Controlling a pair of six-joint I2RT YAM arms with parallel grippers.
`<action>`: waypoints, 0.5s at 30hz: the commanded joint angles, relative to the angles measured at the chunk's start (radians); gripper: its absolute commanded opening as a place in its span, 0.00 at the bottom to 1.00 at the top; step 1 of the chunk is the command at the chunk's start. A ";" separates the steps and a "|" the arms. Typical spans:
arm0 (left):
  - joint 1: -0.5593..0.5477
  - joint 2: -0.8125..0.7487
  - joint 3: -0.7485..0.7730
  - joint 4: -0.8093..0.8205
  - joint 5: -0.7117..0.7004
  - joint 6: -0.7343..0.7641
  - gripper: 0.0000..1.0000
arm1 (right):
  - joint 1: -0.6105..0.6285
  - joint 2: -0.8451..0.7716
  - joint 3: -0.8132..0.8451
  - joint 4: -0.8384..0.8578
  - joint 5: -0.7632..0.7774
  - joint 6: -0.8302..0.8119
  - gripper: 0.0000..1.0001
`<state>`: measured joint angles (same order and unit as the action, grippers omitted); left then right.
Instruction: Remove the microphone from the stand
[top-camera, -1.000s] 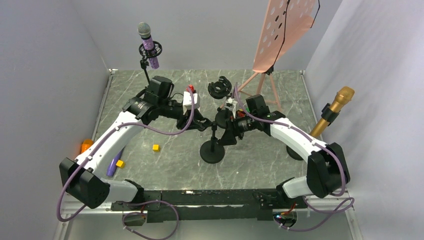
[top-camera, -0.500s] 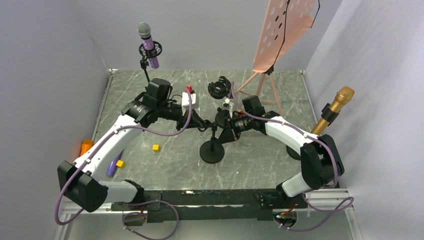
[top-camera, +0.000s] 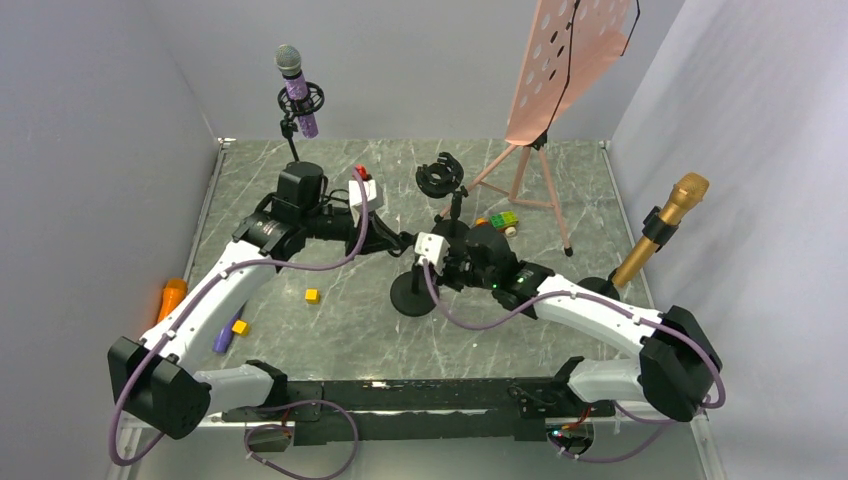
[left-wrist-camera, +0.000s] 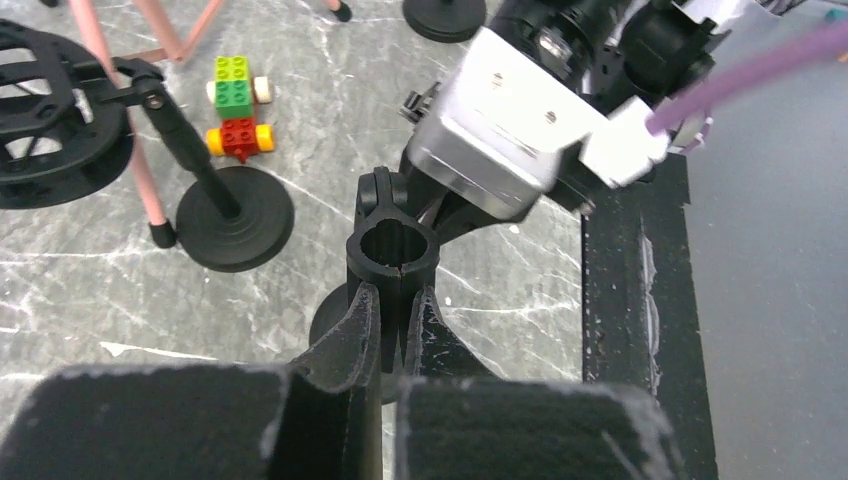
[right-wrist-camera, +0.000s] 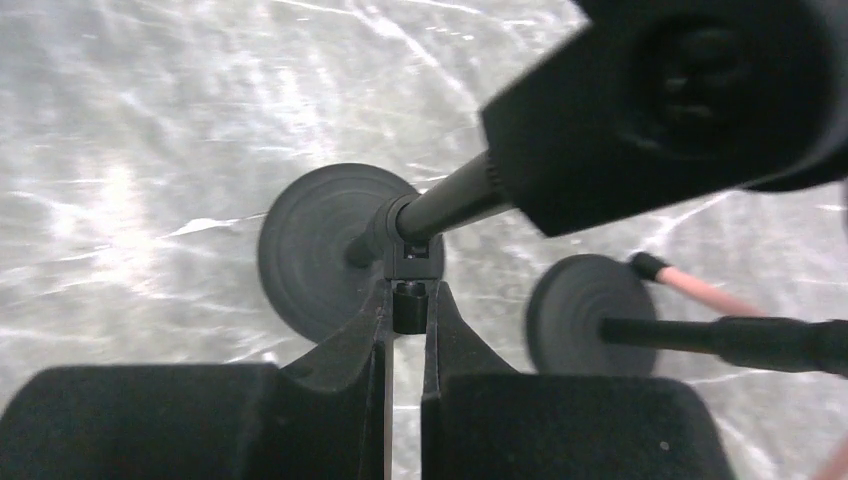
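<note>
- The left gripper (left-wrist-camera: 395, 297) is clamped on the black clip (left-wrist-camera: 392, 250) at the top of the short stand (top-camera: 412, 295). Its fingers pinch the clip's lower tab from both sides.
- The right gripper (right-wrist-camera: 408, 290) faces it from the other side. It is clamped on the small joint block of the same stand, with the round base directly under its fingertips on the desk (top-camera: 330, 330).
- A purple microphone (top-camera: 293, 80) sits upright in a ring mount well beyond the left gripper.
- A gold microphone (top-camera: 668, 215) stands tilted on its own stand, well off to the right gripper's outer side.
</note>
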<state>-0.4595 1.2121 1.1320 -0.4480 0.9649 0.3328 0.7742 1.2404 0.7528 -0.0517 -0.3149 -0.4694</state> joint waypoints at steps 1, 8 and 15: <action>0.004 -0.034 -0.041 0.022 0.097 -0.070 0.00 | -0.006 0.038 -0.049 0.307 0.403 -0.218 0.00; 0.038 -0.048 -0.070 0.069 0.103 -0.104 0.00 | -0.021 -0.044 0.103 -0.055 0.137 -0.191 0.60; 0.045 -0.048 -0.066 0.077 0.087 -0.111 0.24 | -0.127 -0.048 0.266 -0.459 -0.202 -0.037 0.69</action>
<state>-0.4145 1.1828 1.0679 -0.3408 0.9977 0.2638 0.7109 1.2236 0.9417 -0.3080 -0.3153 -0.5983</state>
